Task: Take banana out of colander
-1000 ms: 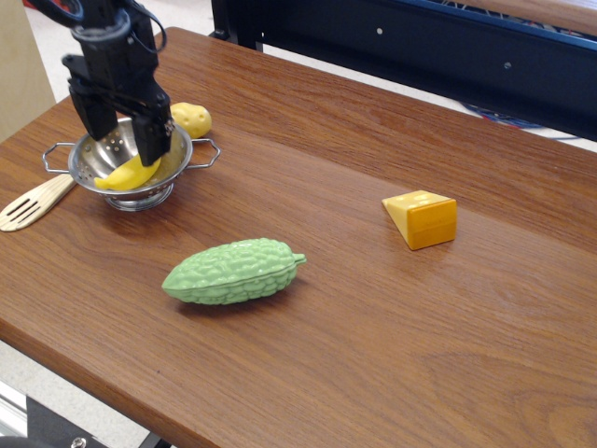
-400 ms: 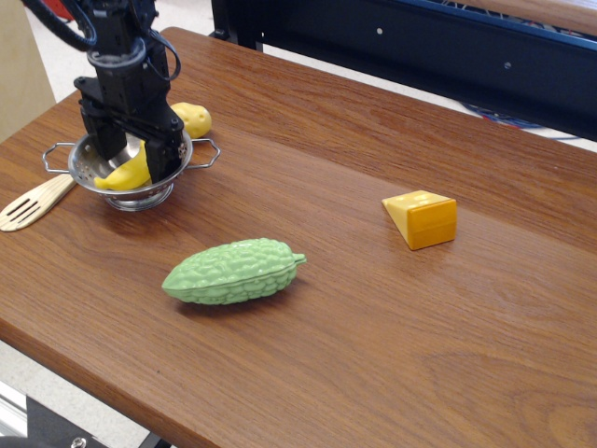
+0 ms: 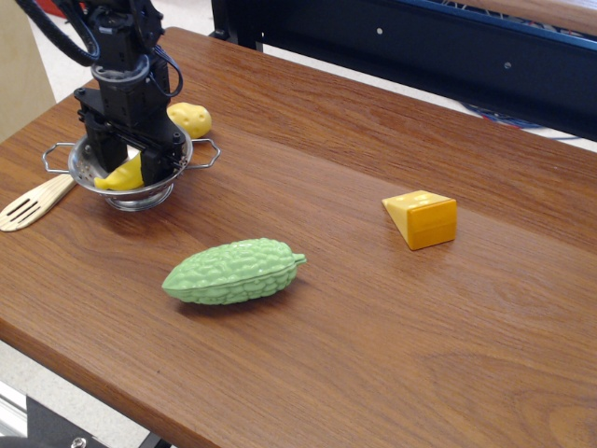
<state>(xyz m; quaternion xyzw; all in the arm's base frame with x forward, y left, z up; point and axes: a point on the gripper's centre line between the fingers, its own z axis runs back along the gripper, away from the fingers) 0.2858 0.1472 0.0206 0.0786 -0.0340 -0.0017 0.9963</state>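
The steel colander (image 3: 136, 193) stands at the table's left side. The yellow banana (image 3: 118, 177) lies inside it, partly hidden by my gripper. My black gripper (image 3: 129, 166) reaches down into the colander from above. Its jaws are open, with one finger on each side of the banana. I cannot tell whether the fingertips (image 3: 159, 161) touch the banana.
A lumpy yellow potato (image 3: 192, 119) lies just behind the colander. A wooden spatula (image 3: 34, 203) lies to its left. A green gourd (image 3: 233, 271) lies in front, and an orange cheese wedge (image 3: 423, 219) sits at the right.
My gripper has moved down into the colander and a little to the right, so its fingers now stand around the banana. Nothing else has moved.
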